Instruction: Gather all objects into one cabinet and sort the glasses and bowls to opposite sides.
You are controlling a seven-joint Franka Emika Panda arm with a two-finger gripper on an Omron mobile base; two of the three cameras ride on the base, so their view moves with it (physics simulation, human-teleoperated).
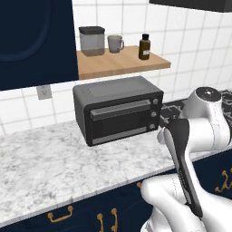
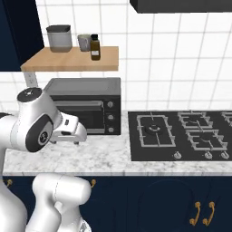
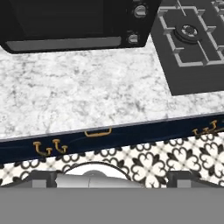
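The marble surface [image 1: 41,163] carries just the toaster oven [image 1: 118,108] and, to its right, the hob [image 2: 181,133]. The navy cabinet [image 1: 34,41] hangs at upper left, its door apparently closed. Of the cups, a grey one [image 1: 115,43] stands on the wooden shelf [image 1: 122,63]; nothing looks gathered yet. The pincer is released.

The white arm [image 1: 183,149] is folded at the elbow, forearm angled downward, jaws open.
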